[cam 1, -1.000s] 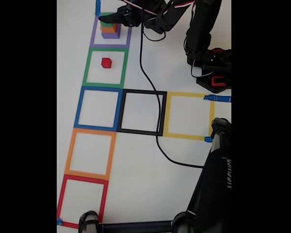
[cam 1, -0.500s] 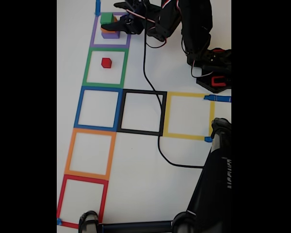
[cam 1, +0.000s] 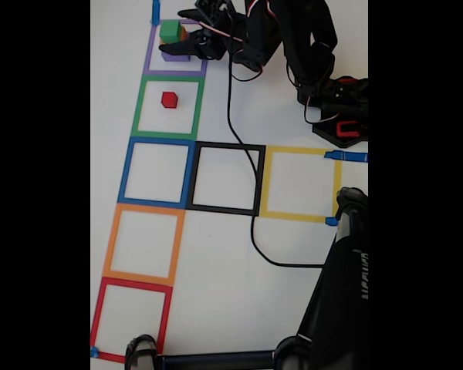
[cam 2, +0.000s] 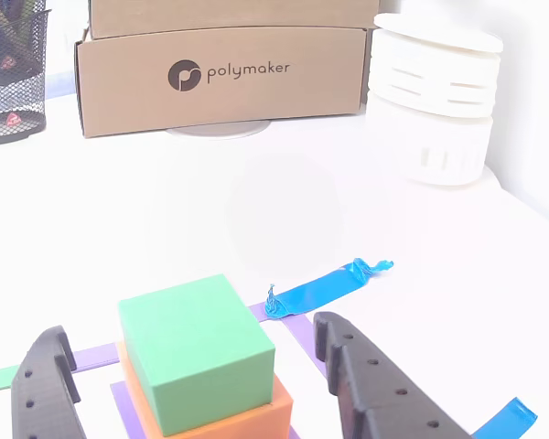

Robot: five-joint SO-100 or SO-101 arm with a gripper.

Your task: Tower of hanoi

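In the fixed view, going left to right, the purple tape square (cam 1: 176, 48) sits at about eleven o'clock of the white surface (cam 1: 216, 254), and in it stands my stack: purple cube (cam 1: 172, 55) at the bottom, orange cube (cam 1: 182, 34) on it, green cube (cam 1: 170, 30) on top. I judge they are piled largest-below because that is the rule of the puzzle. Directly at six o'clock from the stack, the red cube (cam 1: 169, 99) rests alone inside the green tape square (cam 1: 168, 107), set apart, I judge, so the next size up can be freed. The blue, orange and red squares further down that column hold nothing, nor do the black and yellow ones to the right.

My pincer (cam 1: 182, 35) reaches in from three o'clock of the stack. In the other view its two dark fingers (cam 2: 375, 384) stand spread wide, one each side of the green cube (cam 2: 197, 352), touching neither face, so it is open and grips nothing. The green cube sits square on the orange cube (cam 2: 256, 421), with a curl of blue tape (cam 2: 325, 285) just behind at one o'clock. I judge my next step is to close on green alone.

Beyond stand a cardboard box (cam 2: 220, 73) and a white ribbed tub (cam 2: 435, 101); I cannot see what either holds.
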